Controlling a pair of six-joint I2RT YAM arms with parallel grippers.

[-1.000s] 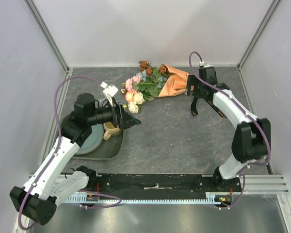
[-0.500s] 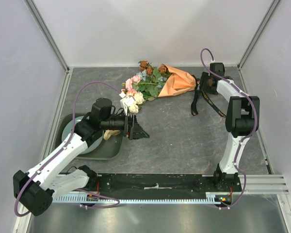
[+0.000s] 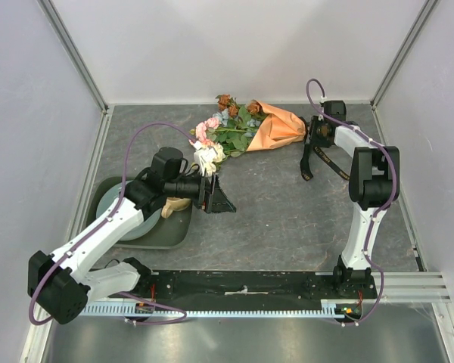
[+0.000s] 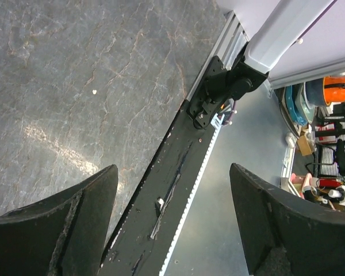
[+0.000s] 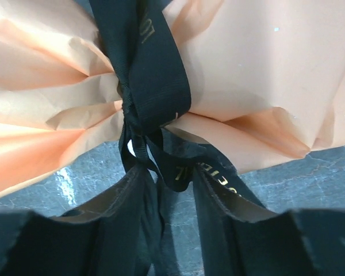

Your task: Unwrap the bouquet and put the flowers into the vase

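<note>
Two arms over the dark stone-look surface [image 3: 287,219], and here's the picture. The left arm [image 3: 98,234] reaches up from the near left corner towards the middle; the right arm [image 3: 371,174] stands tall along the right edge and bends over to the far side.

Big item next: the bouquet [image 3: 276,130] lies on its side close to the far edge, a little right of centre, its orange paper cone narrowing towards the right. The flowers [image 3: 227,132] spill out to the left, pink, cream, blue and rust heads with green leaves, all outside the wrap.

Over at the left edge sits a dark green tray [image 3: 174,234] with a grey plate [image 3: 129,219] on it, and a tan mug [image 3: 174,204] tucked under the left wrist.

The black ribbon [image 5: 155,63] with gold lettering is knotted round the pinched paper, its tails trailing onto the surface.

Now the left hand [image 3: 221,200]: fingers spread wide apart, nothing between them, near the cream blooms but not touching. The right hand [image 3: 310,132] is right at the cone's narrow end, a finger either side of a ribbon tail just below the knot, gap narrow. Gripping or not? Can't tell.
</note>
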